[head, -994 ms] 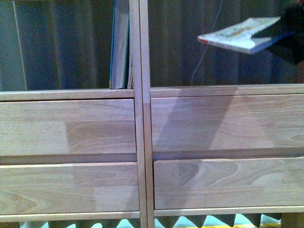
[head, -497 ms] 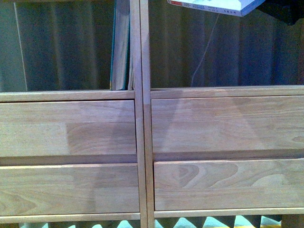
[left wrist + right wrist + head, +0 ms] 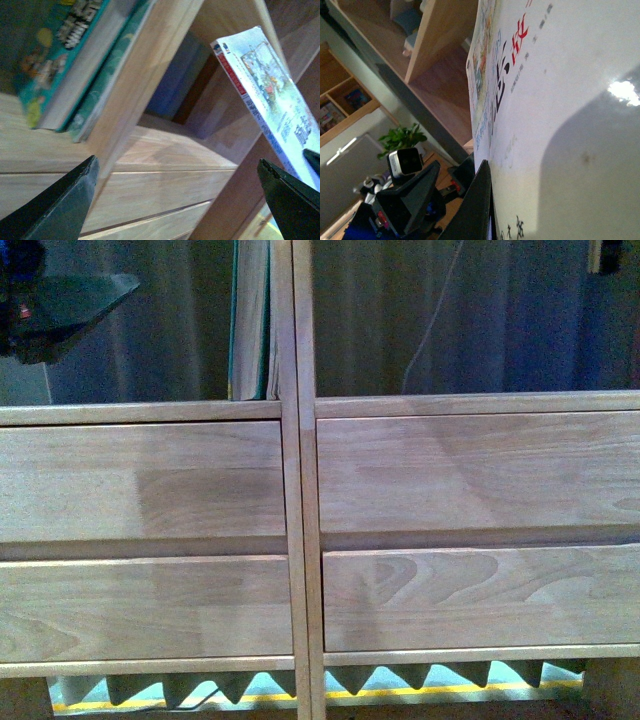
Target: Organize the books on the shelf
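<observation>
Nearest, the right arm's fingers pinched the pale book by its cover. Only one finger showed, the other being hidden behind the book, which hung in the air near the shelf and rested on nothing. The left arm's fingers were spread wide and empty, pointed toward the shelf front. Farther in, the teal books stood upright at about 11 o'clock in the front view, touching the centre divider of their compartment. I judged the step in hand to be carrying the pale book to its slot, with placement not yet done. The next move called for turning it upright, spine outward, and sliding it in beside the teal books without toppling them—the spread left fingers could steady them.
</observation>
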`<state>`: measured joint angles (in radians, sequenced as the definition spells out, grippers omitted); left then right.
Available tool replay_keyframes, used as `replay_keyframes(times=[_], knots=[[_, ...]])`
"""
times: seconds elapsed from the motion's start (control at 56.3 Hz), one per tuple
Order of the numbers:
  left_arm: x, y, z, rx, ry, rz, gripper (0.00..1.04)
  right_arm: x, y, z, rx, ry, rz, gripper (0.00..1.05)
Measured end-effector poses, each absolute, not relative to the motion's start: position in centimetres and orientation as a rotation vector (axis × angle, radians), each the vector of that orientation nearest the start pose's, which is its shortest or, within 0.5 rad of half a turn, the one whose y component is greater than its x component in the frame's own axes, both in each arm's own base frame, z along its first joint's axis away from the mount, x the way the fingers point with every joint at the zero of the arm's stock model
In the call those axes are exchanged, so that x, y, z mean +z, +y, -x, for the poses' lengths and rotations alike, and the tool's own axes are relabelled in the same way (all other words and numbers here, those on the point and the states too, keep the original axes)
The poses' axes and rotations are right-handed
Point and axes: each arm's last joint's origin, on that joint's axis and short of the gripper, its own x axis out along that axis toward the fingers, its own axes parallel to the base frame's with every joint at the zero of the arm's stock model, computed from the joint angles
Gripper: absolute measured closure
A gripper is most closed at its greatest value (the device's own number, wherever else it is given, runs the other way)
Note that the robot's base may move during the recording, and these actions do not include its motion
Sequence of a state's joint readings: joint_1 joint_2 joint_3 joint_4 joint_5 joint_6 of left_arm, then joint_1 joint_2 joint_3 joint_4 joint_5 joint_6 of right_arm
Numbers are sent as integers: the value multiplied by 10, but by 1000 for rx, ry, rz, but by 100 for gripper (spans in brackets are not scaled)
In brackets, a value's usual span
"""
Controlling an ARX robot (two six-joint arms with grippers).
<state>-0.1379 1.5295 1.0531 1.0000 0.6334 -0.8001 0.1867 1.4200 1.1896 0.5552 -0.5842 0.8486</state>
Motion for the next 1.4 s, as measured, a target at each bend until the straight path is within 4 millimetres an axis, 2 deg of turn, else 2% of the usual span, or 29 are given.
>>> replay_keyframes(times=[0.124,0.231,0.355,0.479,0.622,0.817,1.03,1.172,1.403], knots=[[364,-84,-311,-1166,-292,640,7,395,88,-309,907,37,-728,97],[369,-91,-303,-1248,-335,638,7,396,97,-306,963,38,-733,97],[370,-91,-302,-1254,-338,641,7,392,103,-300,1012,34,-752,97],[370,-91,-302,-1254,-339,642,7,377,108,-293,1056,78,-752,98],[370,-91,-302,-1255,-340,643,7,367,113,-292,1017,106,-745,98],[370,-91,-302,-1255,-340,642,7,373,108,-301,919,35,-751,98],[370,-91,-302,-1249,-344,646,7,385,85,-311,787,-141,-801,98],[370,-91,-302,-1248,-345,647,7,390,87,-305,887,-138,-805,98],[370,-91,-302,-1246,-346,649,7,388,112,-283,1107,-34,-739,98]])
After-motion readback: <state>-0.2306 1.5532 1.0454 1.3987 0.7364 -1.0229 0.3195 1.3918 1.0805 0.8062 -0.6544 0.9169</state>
